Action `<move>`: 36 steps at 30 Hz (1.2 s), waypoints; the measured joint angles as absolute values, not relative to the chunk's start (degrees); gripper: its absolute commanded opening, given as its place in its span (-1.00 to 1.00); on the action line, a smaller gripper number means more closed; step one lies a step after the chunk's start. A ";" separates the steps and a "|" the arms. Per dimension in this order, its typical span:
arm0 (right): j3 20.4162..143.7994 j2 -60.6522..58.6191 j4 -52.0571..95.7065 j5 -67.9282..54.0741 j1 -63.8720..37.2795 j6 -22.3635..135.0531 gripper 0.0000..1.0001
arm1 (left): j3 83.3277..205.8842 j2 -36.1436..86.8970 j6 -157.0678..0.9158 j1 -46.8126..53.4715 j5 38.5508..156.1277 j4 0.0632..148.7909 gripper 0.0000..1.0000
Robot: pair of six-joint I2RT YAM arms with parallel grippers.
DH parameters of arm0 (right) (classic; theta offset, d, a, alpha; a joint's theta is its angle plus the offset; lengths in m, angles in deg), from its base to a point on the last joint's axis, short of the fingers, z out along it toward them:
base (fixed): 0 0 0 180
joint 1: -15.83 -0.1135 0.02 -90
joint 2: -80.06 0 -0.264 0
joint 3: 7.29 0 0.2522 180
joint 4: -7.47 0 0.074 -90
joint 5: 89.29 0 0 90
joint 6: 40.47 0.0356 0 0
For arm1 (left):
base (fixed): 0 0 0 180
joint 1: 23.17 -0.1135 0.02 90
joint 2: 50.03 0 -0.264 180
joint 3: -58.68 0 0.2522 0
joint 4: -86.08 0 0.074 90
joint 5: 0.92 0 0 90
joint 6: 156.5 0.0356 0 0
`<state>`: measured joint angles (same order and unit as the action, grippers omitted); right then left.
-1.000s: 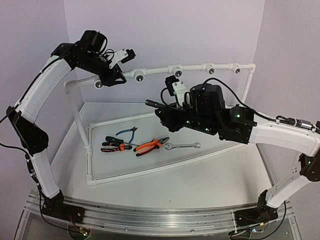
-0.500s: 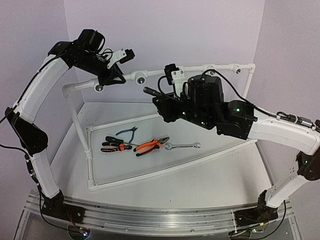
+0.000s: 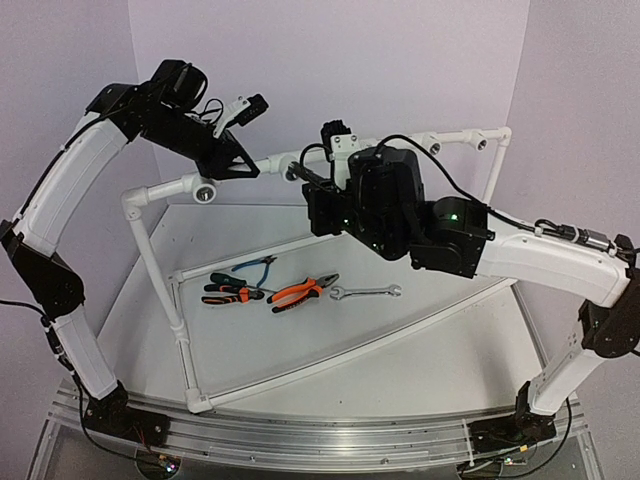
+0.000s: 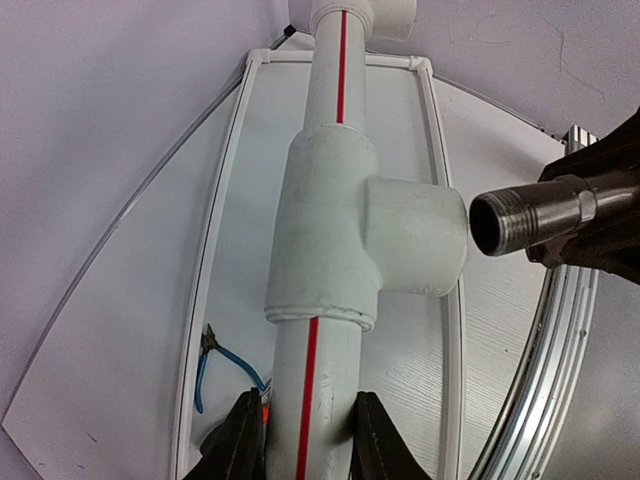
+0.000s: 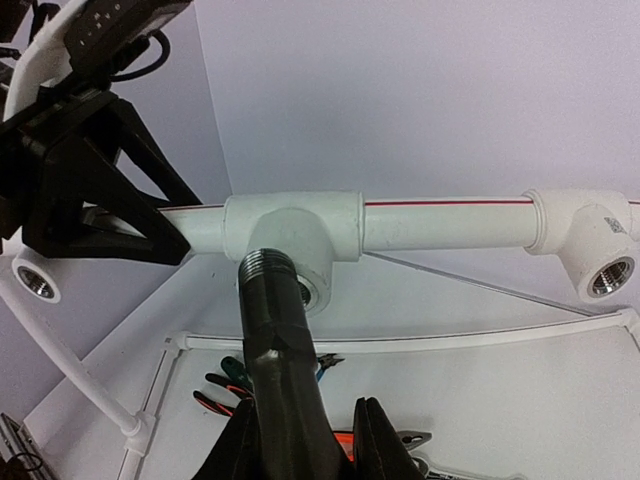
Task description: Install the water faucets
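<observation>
While the right gripper [image 5: 305,445] clamps the dark faucet [image 5: 272,320], its threaded end sits just apart from the white tee [image 4: 400,235] opening; the left gripper [image 4: 308,450] grips the pipe [image 4: 335,100] to the left of that tee.

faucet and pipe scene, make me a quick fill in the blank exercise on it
1. The left fingers clamp the white pipe, whose stripe is ____.
2. The right fingers hold the faucet with its ____ end toward the tee.
3. In the left wrist view a small ____ separates faucet tip and tee.
4. In the top view the wrench lies ____ of the orange pliers.
Missing words: red; threaded; gap; right.
</observation>
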<state>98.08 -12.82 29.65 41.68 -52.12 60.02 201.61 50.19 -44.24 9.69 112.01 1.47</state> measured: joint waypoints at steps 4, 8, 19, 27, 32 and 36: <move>98.31 -13.82 30.55 42.92 -52.09 60.41 -1.00 | 197.74 48.10 -44.21 9.65 112.08 5.07 -1.00; 98.31 -13.82 32.89 44.27 -52.41 61.62 -1.00 | 193.34 45.49 -43.99 9.80 112.04 8.75 -1.00; 102.15 -15.44 35.67 45.66 -52.84 61.67 -1.00 | 190.61 44.15 -44.03 9.70 112.53 11.80 -1.00; 102.59 -16.88 35.87 47.83 -53.31 60.71 -1.00 | 189.73 43.66 -44.05 9.65 112.83 12.75 -1.00; 102.59 -17.49 35.89 48.94 -53.33 61.29 -1.00 | 189.56 43.57 -44.28 9.65 113.06 12.86 -1.00; 102.60 -17.49 35.89 49.45 -53.42 61.63 -1.00 | 189.31 43.44 -44.35 9.65 113.12 13.12 -1.00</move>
<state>102.60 -17.49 35.89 49.45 -53.42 61.63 189.31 43.44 -44.35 9.65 113.12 13.12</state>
